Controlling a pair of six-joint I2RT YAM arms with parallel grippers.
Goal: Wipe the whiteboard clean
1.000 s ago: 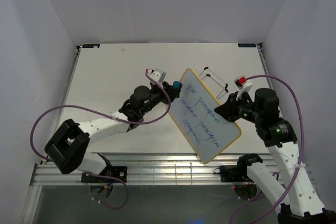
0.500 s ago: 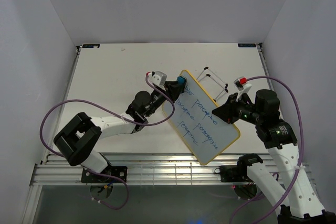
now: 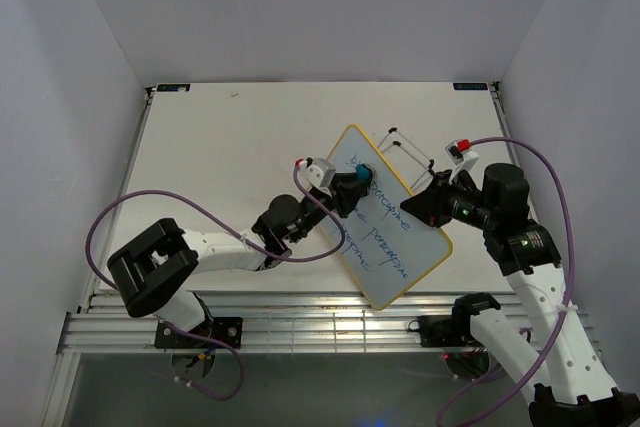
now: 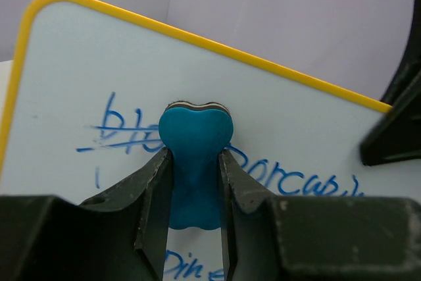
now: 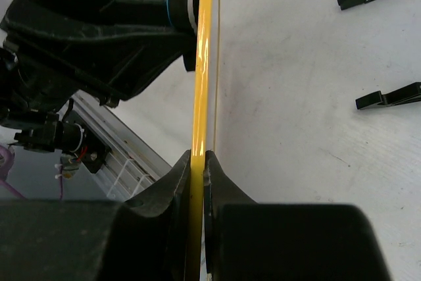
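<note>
The whiteboard [image 3: 400, 239], with a yellow frame and blue handwritten lines, is held tilted above the table. My right gripper [image 3: 427, 205] is shut on its right edge. In the right wrist view the yellow rim [image 5: 205, 44] runs straight up between that gripper's [image 5: 197, 157] jaws. My left gripper [image 3: 352, 187] is shut on a small blue eraser [image 3: 361, 175]. In the left wrist view the eraser [image 4: 195, 137] sits between the left gripper's [image 4: 195, 156] fingers, its pad pressed on the board's face [image 4: 296, 116] at the top written line. The writing left of the eraser looks smeared.
A white wire stand [image 3: 405, 152] sits on the table behind the board; its feet [image 5: 388, 95] show in the right wrist view. An aluminium rail [image 3: 300, 322] runs along the table's near edge. White walls enclose the left, back and right sides.
My left gripper carried the eraser from the board's upper left edge rightward and nearer, onto the face at the top line. The board shifted slightly left in the right gripper's hold.
</note>
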